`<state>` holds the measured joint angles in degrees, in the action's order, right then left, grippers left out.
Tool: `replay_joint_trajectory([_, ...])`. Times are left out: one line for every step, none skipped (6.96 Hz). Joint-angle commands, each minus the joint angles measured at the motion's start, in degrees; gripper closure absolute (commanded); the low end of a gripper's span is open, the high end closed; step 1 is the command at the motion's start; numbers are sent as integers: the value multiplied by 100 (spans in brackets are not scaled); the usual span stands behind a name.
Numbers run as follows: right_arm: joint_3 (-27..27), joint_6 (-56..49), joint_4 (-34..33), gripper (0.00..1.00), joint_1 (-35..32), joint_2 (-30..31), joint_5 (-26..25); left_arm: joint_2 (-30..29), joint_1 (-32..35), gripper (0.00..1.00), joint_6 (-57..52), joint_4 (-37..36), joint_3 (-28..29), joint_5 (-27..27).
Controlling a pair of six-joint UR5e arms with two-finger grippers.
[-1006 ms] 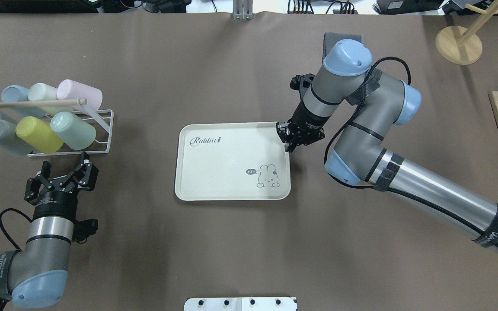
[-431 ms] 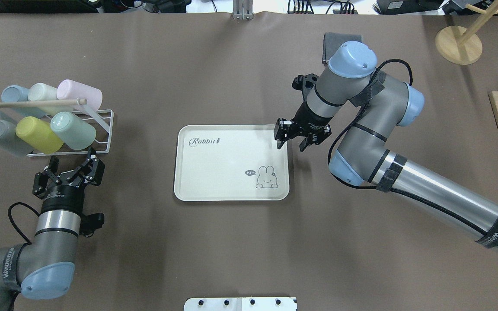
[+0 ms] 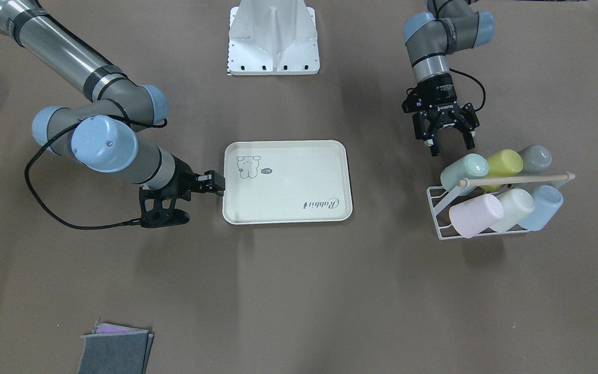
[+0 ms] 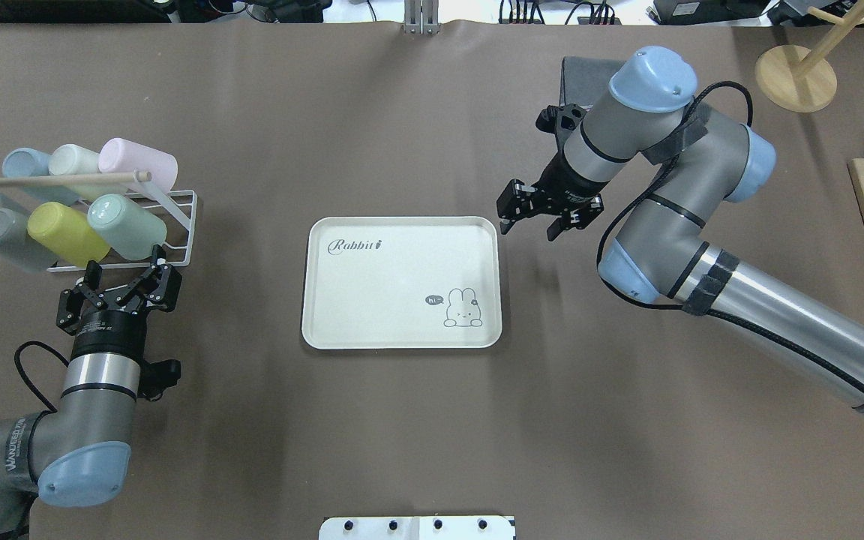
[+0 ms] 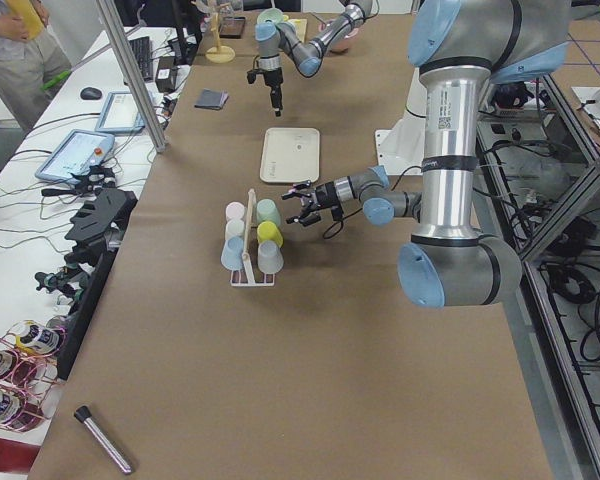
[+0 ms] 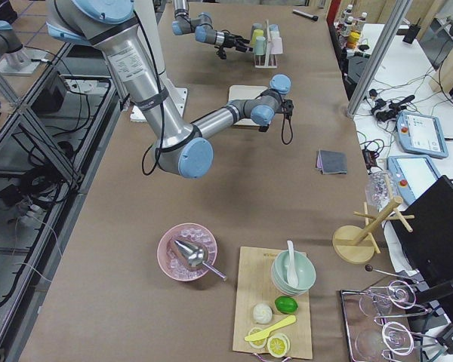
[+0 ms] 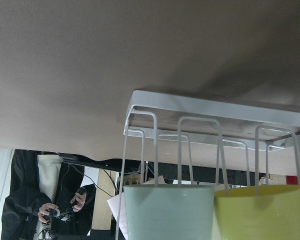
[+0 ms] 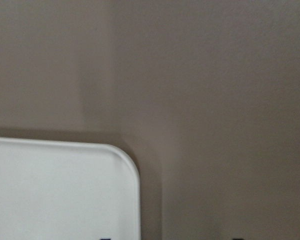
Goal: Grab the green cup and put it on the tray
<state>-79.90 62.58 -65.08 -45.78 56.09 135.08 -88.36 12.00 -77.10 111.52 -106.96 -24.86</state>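
The task is barely begun, as far as the views show. The green cup still stands upside down in the white wire rack at the left end of the tabletop, in the front row beside the yellow-green cup, with its mouth turned down. The left hand hovers just short of the cup's side with its jaws spread apart, touching neither cup nor rack. Its wrist view looks at the sides and rims of the green and yellow-green cups framed by the rack's wires. I judge this to be the approach. Closing on the cup, drawing it out of the rack, carrying it across and setting it down are all left to do. The tray sits in the middle of the tabletop, well apart from the rack, with no cup on it. The right hand hangs beside the tray's far right corner, jaws apart and holding nothing. Its wrist view shows only that rounded corner and brown tabletop. As for writing, the tray carries the script word "Rabbit" near its far left corner and, near the opposite corner, a small animal drawing with a speech bubble that reads "hi~". White lettering runs along a band on the left arm and another on the right arm, but it is too small to read with any certainty.
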Motion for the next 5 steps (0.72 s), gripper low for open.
replay_joint_trajectory([-497, -139, -13, 15, -474, 557, 211, -6, 91, 2, -33, 72, 96, -89])
replay_joint_trajectory([-683, -384, -31, 15, -702, 761, 264, -6, 118, 2, -33, 72, 97, -133])
replay_joint_trajectory([-850, -421, -48, 15, -861, 998, 299, -6, 179, 2, -33, 72, 105, -177])
replay_joint_trajectory([-852, -518, -57, 15, -941, 1113, 291, -41, 188, 2, -33, 72, 132, -186])
replay_joint_trajectory([-947, -806, -49, 15, -1133, 1384, 299, -93, 223, 2, -33, 72, 175, -186])
